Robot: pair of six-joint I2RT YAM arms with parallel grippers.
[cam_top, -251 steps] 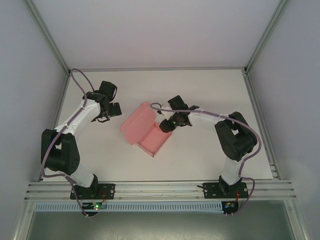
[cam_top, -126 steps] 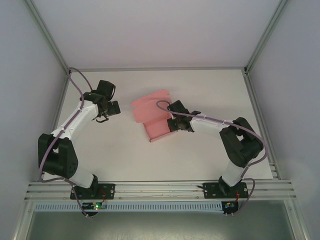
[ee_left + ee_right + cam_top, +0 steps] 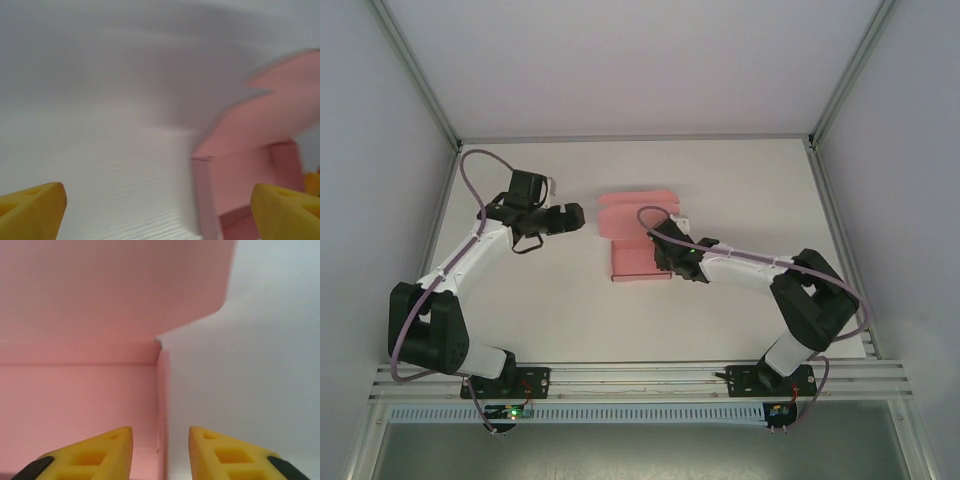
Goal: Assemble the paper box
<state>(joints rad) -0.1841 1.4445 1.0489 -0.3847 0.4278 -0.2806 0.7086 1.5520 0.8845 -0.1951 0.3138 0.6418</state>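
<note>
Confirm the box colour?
Box: plain pink, no print. The right wrist view shows it best.

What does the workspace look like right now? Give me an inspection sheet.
Surface: white table, matte.
Job's things: pink paper box, mid-table, walls raised, lid flaps open.
Clutter: nothing seen.
Grippers: left gripper open, left of the box, apart from it; right gripper open, jaws straddling a box wall.
Cables: left cable loops off the arm; right cable loops above the box.
Surroundings: white walls, aluminium rail at the near edge.
</note>
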